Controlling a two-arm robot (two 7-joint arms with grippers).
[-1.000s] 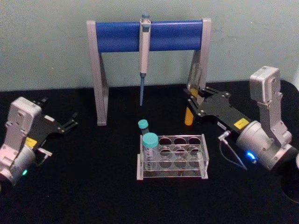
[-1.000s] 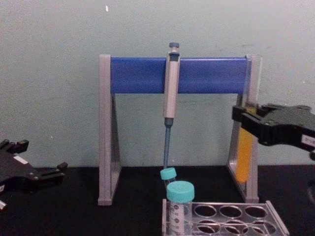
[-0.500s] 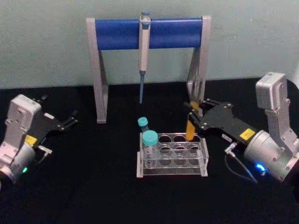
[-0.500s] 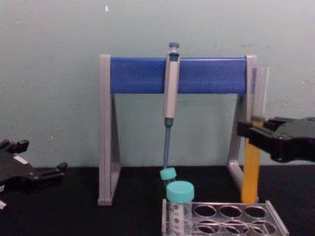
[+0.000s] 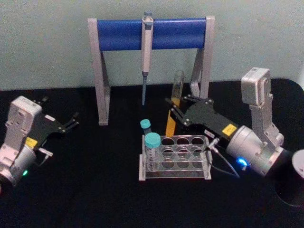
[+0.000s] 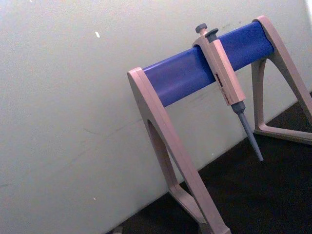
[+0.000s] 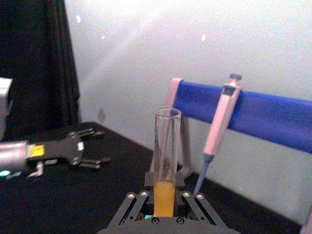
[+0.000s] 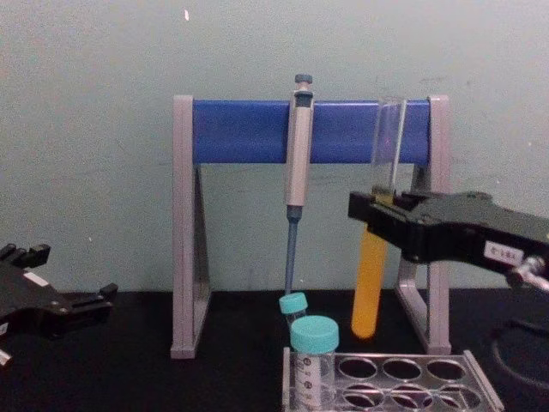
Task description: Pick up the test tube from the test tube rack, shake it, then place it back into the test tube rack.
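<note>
Your right gripper (image 5: 174, 108) pinches the test tube (image 5: 170, 124) near mid-length. In the head view the tube leans, its bottom by the far edge of the test tube rack (image 5: 175, 176). The chest view adds what that angle hides: the round bottom hangs clear above the rack's holes. The right wrist view shows the jaws closed on the glass at about the liquid's surface. Your left gripper (image 5: 73, 122) sits well to the left, fingers spread, holding nothing.

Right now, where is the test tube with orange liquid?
In the chest view the test tube hangs right of centre, tilted in the right gripper, above the back edge of the rack, right of the pipette.
</note>
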